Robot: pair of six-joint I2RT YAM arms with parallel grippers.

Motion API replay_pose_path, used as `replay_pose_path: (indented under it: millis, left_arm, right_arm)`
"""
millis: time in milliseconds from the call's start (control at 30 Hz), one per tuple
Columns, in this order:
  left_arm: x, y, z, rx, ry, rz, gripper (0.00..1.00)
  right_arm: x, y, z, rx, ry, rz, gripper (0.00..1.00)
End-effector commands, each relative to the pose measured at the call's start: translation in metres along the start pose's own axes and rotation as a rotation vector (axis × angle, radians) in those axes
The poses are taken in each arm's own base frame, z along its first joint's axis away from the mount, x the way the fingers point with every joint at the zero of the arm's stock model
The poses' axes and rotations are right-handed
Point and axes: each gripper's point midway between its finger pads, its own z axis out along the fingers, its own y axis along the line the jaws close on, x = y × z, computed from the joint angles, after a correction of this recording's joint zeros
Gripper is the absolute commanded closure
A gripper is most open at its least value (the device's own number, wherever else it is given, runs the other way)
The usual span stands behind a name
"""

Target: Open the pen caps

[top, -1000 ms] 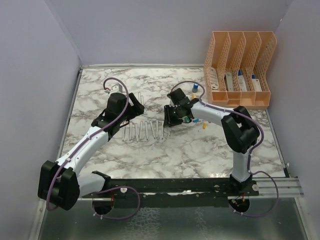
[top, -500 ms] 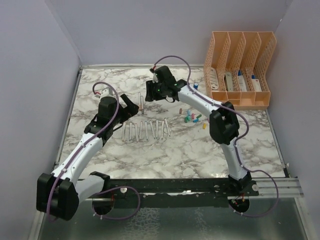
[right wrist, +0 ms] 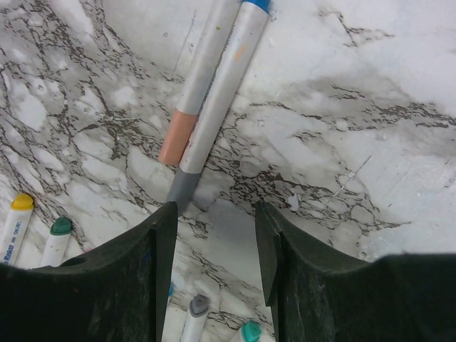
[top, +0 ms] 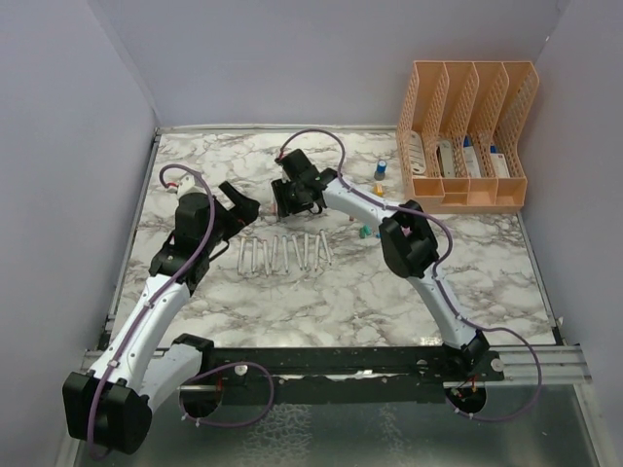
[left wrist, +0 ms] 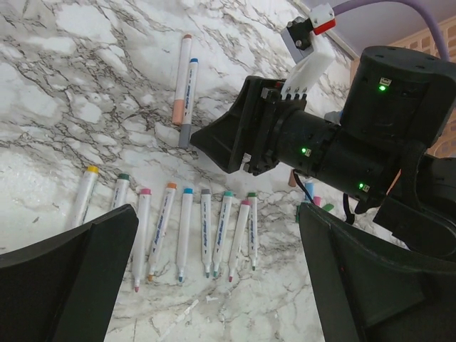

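Right gripper [right wrist: 214,214] hovers over two capped pens [right wrist: 221,78]
Its jaws stand half apart, empty; left gripper [left wrist: 216,214] gapes wide, empty; peach cap [right wrist: 177,137] and grey cap [right wrist: 184,189] lie just ahead; best pinch one barrel alone.

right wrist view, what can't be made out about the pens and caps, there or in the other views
- Right wrist: the two capped pens run off the top edge; the row of pens is mostly hidden by the right gripper's fingers.
- Left wrist: the loose caps are mostly hidden behind the right arm.
- Top: the caps are too small to count.
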Motion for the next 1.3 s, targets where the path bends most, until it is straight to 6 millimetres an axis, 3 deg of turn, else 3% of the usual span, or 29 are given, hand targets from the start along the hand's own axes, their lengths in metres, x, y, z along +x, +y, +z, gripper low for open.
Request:
replay_pose_path:
  millis: [0, 433, 667, 967, 1267]
  left_arm:
    - [0.001, 0.012, -0.003, -0.042, -0.007, -0.006, 0.01]
    - [0.002, 0.017, -0.005, -0.05, -0.004, -0.005, 0.01]
    - [0.003, 0.019, -0.005, -0.054, -0.002, -0.006, 0.01]
    - [0.006, 0.02, 0.001, -0.055, 0.009, -0.014, 0.01]
    - [0.008, 0.017, 0.011, -0.044, 0.03, -0.009, 0.01]
  right_arm:
    - [-0.007, 0.012, 0.007, 0.026, -0.038, -0.053, 0.52]
    - [0.004, 0.021, 0.025, 0.039, -0.022, -0.082, 0.52]
    - [0.015, 0.005, 0.033, 0.156, -0.003, -0.115, 0.55]
    - [0.034, -0.022, 0.03, 0.278, 0.039, -0.149, 0.71]
    - [0.054, -0.03, 0.026, 0.25, 0.082, -0.064, 0.91]
